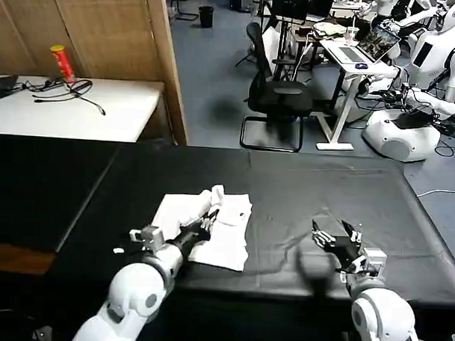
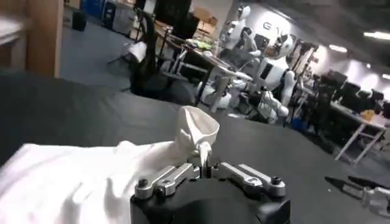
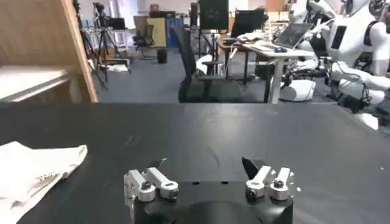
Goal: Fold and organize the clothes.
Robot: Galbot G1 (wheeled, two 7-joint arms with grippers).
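Observation:
The clothes are a single white T-shirt (image 1: 210,226), lying partly folded and rumpled on the black table (image 1: 302,188), left of centre. My left gripper (image 1: 209,217) sits over the shirt's middle, shut on a pinch of its fabric; in the left wrist view that pinched fold (image 2: 196,135) stands up in a peak from the closed jaws of the left gripper (image 2: 203,163). My right gripper (image 1: 337,236) hovers open over bare table to the right, well apart from the shirt. In the right wrist view the right gripper (image 3: 204,165) holds nothing, and the T-shirt (image 3: 36,173) lies off to one side.
The black cloth-covered table runs wide, with bare cloth (image 1: 324,181) to the right and behind the shirt. A white desk (image 1: 73,105) with cables and a red can (image 1: 62,62) stands beyond the far left edge. An office chair (image 1: 279,94) and parked robots (image 1: 417,80) are farther back.

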